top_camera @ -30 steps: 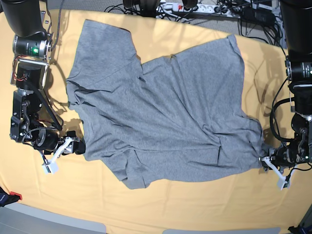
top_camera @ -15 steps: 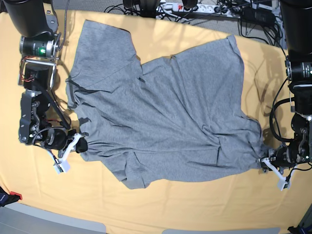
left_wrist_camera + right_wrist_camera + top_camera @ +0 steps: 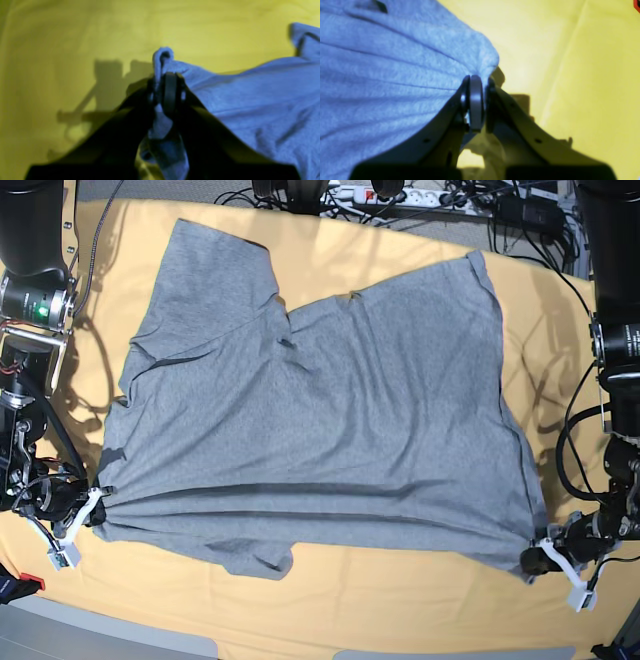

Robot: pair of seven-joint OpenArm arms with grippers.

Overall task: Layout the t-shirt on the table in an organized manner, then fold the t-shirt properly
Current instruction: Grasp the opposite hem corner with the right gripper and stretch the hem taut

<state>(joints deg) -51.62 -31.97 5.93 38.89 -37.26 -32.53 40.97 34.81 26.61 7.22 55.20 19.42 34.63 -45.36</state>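
Observation:
The heather-grey t-shirt (image 3: 320, 400) lies plain side up on the pale yellow-orange table (image 3: 400, 610), stretched taut along its near edge. My right gripper (image 3: 97, 518) is shut on the shirt's near-left corner; in the right wrist view the cloth (image 3: 395, 75) bunches into the closed jaws (image 3: 476, 100). My left gripper (image 3: 535, 560) is shut on the near-right corner; in the left wrist view a fold of shirt (image 3: 250, 95) sticks up through the closed jaws (image 3: 167, 92). One sleeve (image 3: 205, 265) lies at the far left. A small flap (image 3: 262, 558) hangs below the taut edge.
Cables and a power strip (image 3: 400, 198) run along the table's far edge. A red object (image 3: 30, 583) sits at the near-left edge. The arm bases stand at the left (image 3: 35, 290) and right (image 3: 620, 340) sides.
The right gripper has pulled its corner left and toward the near edge; the left gripper moved slightly nearer. The shirt's near edge is now drawn straight and the body lies flatter.

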